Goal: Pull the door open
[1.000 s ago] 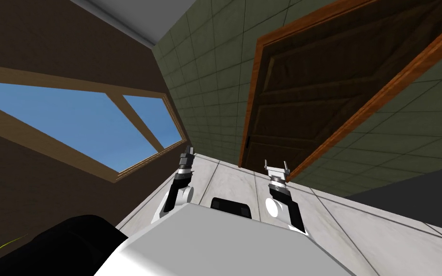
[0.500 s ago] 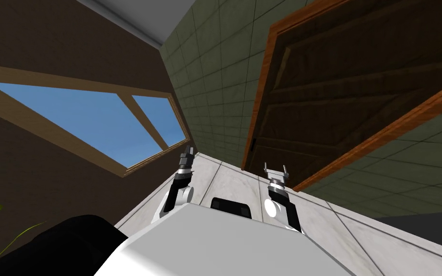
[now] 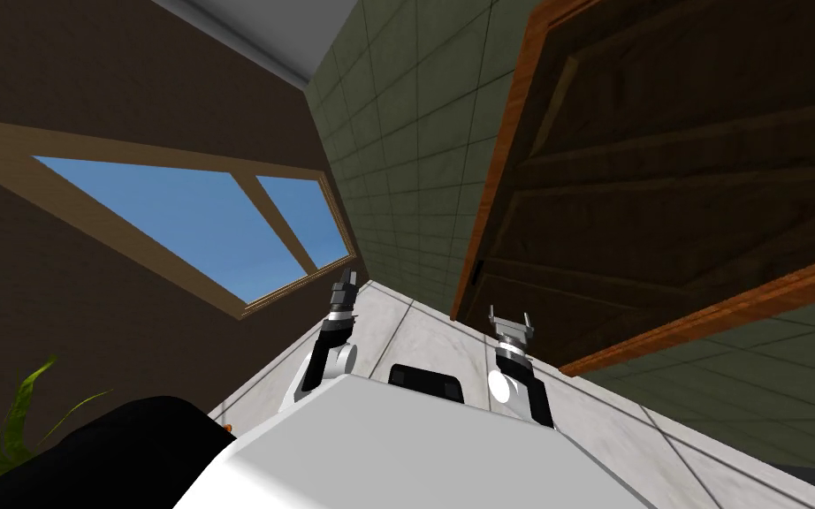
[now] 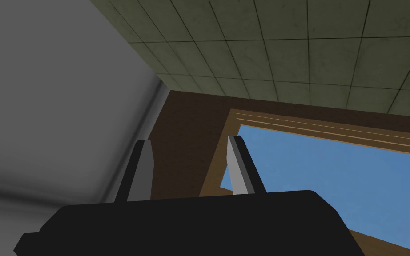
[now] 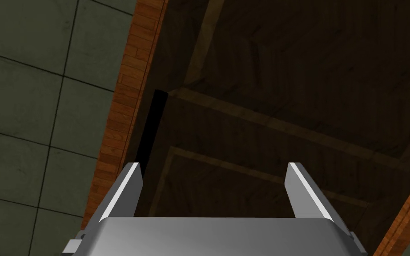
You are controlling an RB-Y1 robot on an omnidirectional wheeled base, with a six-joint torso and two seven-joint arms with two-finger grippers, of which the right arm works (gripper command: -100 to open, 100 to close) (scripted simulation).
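Pale tiled floor (image 3: 423, 331), thin dark seams, lightly mottled

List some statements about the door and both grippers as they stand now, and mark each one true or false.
1. The right gripper is open, with nothing between its fingers. True.
2. The door is white. False: it is dark brown and panelled, set in an orange-brown wooden frame.
3. The left gripper points at the door. False: it faces the corner of the window in the brown wall.
4. The wall beside the door is covered in dull green tiles. True.
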